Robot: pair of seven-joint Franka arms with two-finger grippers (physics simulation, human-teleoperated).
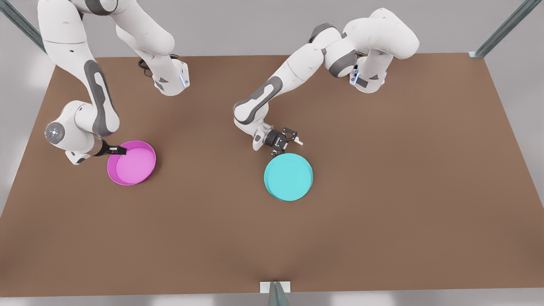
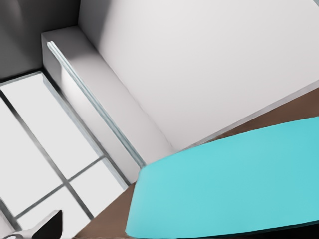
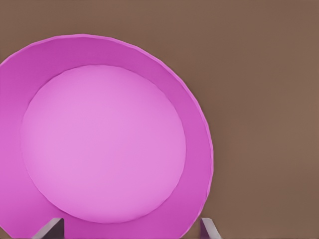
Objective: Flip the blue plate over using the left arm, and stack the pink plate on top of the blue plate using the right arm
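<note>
The blue plate (image 1: 288, 177) lies on the brown table right of centre in the front view, showing a flat closed face, so it looks bottom up. My left gripper (image 1: 290, 143) hovers just behind its far rim, open, one finger touching it. In the left wrist view, one fingertip (image 2: 49, 225) shows beside the blue plate (image 2: 234, 184). The pink plate (image 1: 132, 163) rests rim up on the front view's left. My right gripper (image 1: 120, 149) is at its far-left rim. The right wrist view has its fingertips (image 3: 51, 227) wide apart, open, either side of the pink plate's (image 3: 104, 144) near edge.
Both arm bases (image 1: 172, 80) (image 1: 367, 80) stand along the table's far edge. Metal frame posts (image 1: 503, 27) rise at the back corners. A small bracket (image 1: 275, 288) sits at the middle of the front edge. Bare brown table (image 1: 382, 221) spreads between and in front of the plates.
</note>
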